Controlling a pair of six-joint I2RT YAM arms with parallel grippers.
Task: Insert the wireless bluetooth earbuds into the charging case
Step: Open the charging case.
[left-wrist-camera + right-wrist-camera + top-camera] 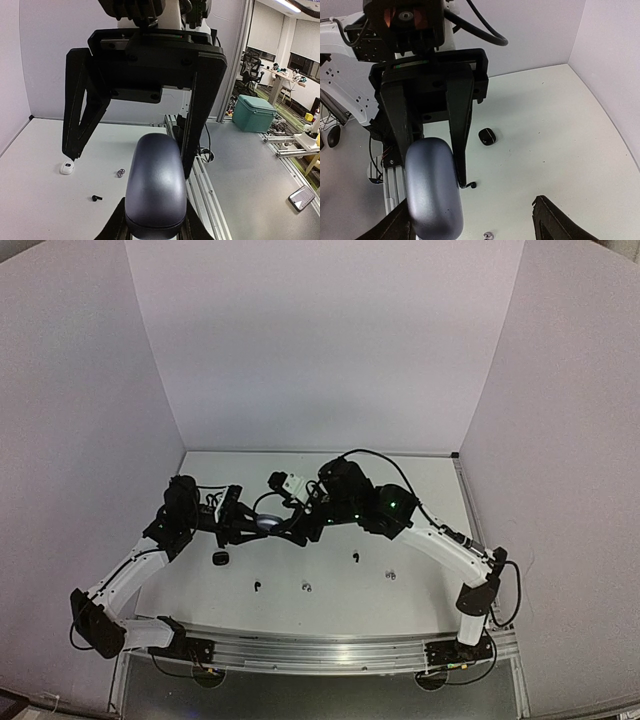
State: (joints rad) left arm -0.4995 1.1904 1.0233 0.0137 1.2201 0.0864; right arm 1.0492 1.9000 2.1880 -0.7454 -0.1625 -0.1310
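Observation:
The charging case [155,185], a closed grey-blue pebble, is held above the table with my left gripper [155,216] shut on its near end. It also shows in the right wrist view as the case [432,192] and from above as the case [268,523]. My right gripper [470,212] is open, its fingers [200,120] straddling the case with a wide gap on one side. Loose earbuds lie on the table: a black one [471,185], a greyish one [120,173], another greyish one [66,168] and another black one [256,586].
A small black case [487,136] lies on the table [420,490] near the left arm, also seen from above [221,558]. White walls enclose the table on three sides. The aluminium rail [320,650] with the arm bases runs along the near edge.

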